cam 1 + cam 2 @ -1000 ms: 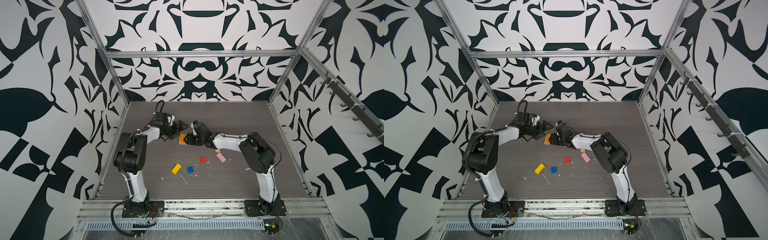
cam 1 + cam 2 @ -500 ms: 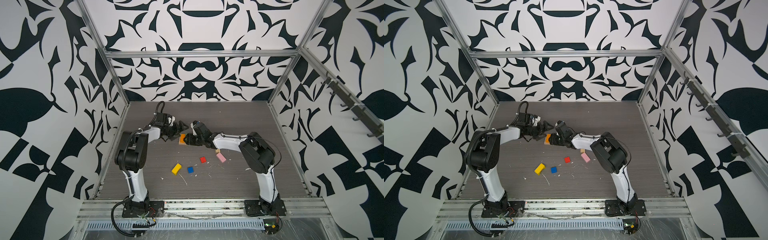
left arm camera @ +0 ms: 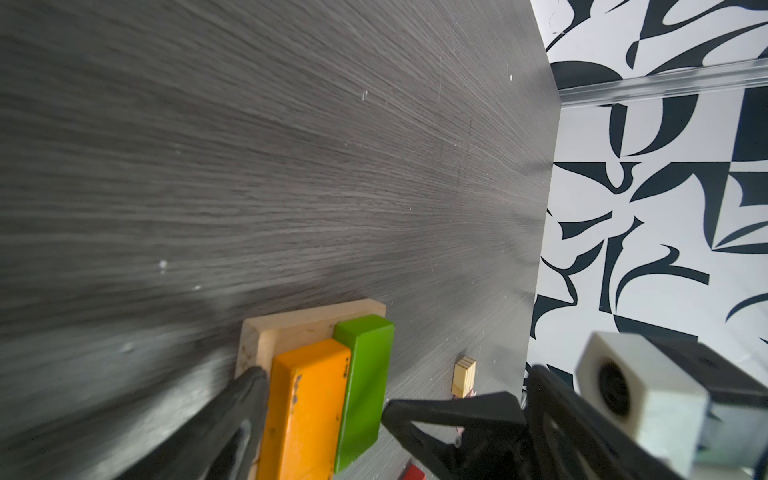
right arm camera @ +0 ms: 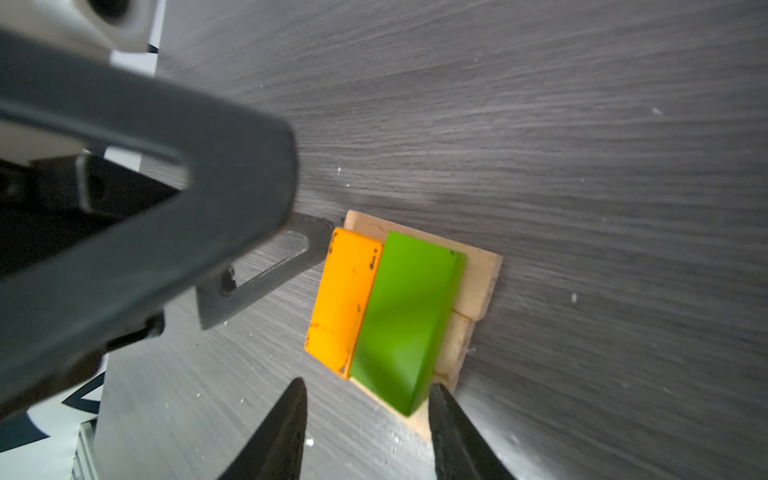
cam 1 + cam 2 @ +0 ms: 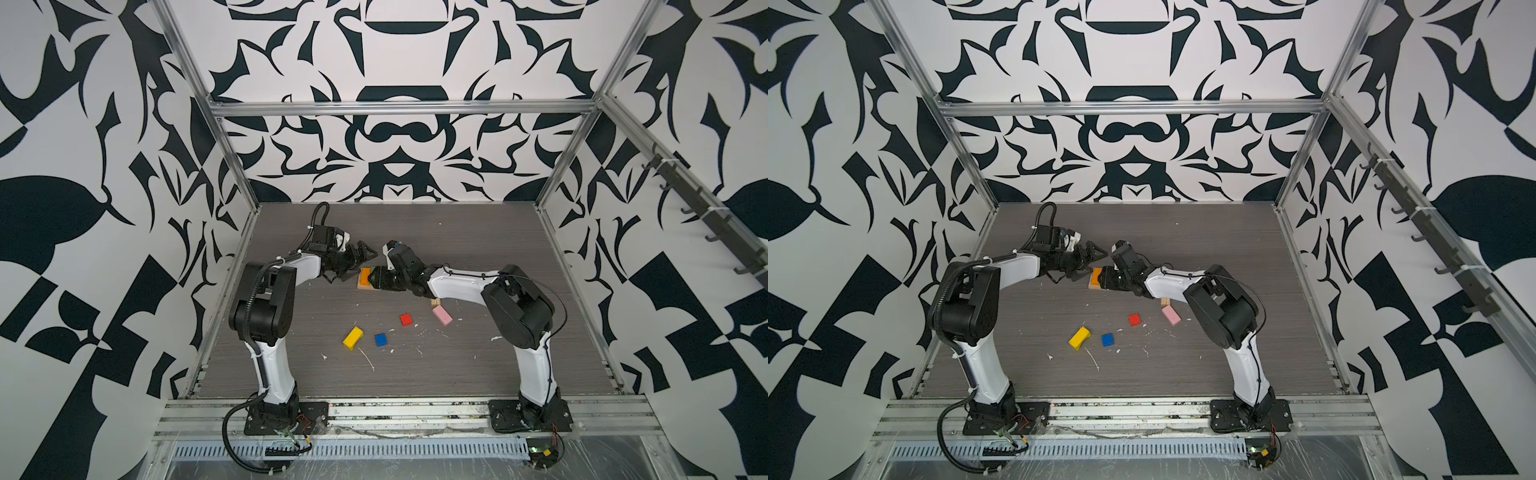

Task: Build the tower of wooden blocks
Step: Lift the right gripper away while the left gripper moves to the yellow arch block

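The partly built tower (image 5: 1096, 277) sits just left of centre in both top views, where the two arms meet. It consists of a tan plank base (image 4: 480, 274) carrying the orange block (image 4: 345, 295) and the green block (image 4: 403, 320) side by side, long faces touching.

Controlling relation: the green block's long axis points straight out from the right gripper (image 4: 366, 388), running from the bottom centre of the right wrist frame toward its upper middle. The jaws stand partly open, astride the near end of that block. A clear gap shows on the orange side; contact on the other side cannot be confirmed. Nothing is lifted.

The left gripper (image 5: 351, 265) is spread fully wide and empty, set crosswise to the blocks. One fingertip (image 4: 309, 243) sits at the far corner of the orange block.

The right arm is the nearer to the green block and lined up end-on, so a seating push or a withdrawal would probably run along that axis. Sideways drift risks disturbing the orange block.

The yellow block (image 5: 353, 337), blue block (image 5: 381, 339), red block (image 5: 406, 319) and pink block (image 5: 442, 315) lie loose lower in the frame, well apart from the tower.
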{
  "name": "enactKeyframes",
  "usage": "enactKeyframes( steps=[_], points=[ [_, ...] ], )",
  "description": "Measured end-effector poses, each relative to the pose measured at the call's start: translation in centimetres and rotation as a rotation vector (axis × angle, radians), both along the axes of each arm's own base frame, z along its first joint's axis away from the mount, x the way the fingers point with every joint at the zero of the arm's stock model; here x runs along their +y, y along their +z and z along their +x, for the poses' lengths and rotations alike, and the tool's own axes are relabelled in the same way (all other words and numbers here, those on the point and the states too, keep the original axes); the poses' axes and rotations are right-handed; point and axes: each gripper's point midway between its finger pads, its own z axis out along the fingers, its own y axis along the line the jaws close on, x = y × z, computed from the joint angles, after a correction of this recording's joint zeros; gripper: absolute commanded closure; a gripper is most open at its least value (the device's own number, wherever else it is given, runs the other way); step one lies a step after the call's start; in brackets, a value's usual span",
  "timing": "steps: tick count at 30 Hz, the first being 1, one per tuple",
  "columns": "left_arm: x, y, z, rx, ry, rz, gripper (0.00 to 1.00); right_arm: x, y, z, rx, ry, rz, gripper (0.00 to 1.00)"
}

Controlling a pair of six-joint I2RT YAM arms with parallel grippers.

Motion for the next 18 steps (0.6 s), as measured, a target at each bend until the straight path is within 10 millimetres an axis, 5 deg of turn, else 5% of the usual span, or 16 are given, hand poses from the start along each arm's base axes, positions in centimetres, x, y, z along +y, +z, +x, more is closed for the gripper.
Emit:
enactKeyframes(
  steps=[9, 18],
  points=[
    [1.1, 3.4, 0.4, -0.064, 0.033, 0.064, 0.0, -1.9, 4.1, -1.3, -0.067, -0.017, 0.023, 0.48],
    [3.0, 6.0, -1.0, -0.086, 0.092, 0.155, 0.0, -5.7, 5.8, -3.7, -0.121, -0.049, -0.015, 0.47]
  ],
)
